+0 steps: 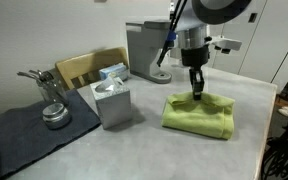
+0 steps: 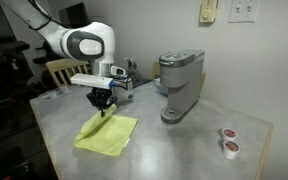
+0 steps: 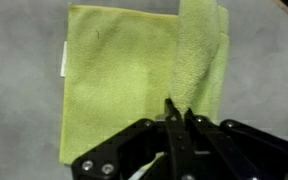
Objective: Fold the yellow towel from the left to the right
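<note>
- Gripper (image 3: 178, 118) clamped on a lifted fold of the yellow towel (image 3: 114, 80), lower centre of wrist view.
- Towel: soft, nappy, rectangular; lies on smooth grey table (image 1: 144, 150).

text: none readable | brands: none | yellow towel (image 3: 114, 90) tag (image 3: 61, 60): too small to read

Wrist view: gripper (image 3: 178, 110) body cut off by the bottom edge; it hides the lower right corner of the yellow towel (image 3: 114, 80). In an exterior view, arm (image 1: 219, 10) cut off at top. Markings on cups (image 2: 230, 148) too small to read.
</note>
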Tool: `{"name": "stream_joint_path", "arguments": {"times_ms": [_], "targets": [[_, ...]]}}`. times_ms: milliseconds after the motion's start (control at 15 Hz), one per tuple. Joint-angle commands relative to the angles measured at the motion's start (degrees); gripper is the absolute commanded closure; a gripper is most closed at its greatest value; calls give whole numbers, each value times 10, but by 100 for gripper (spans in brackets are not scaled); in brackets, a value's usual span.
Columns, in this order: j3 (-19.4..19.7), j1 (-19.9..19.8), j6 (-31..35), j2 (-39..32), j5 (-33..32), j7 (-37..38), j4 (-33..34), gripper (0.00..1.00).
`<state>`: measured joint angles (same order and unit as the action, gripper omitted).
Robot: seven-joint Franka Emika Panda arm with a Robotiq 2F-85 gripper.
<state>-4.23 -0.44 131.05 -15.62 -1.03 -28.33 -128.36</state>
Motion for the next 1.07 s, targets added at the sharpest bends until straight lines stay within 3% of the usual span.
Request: {"name": "stream_joint_path", "arguments": {"times_ms": [0,1000], "targets": [[5,-7,-20,24,-14,1,-5,99],[12,-10,-16,27,-22,-12,-24,99]]}}
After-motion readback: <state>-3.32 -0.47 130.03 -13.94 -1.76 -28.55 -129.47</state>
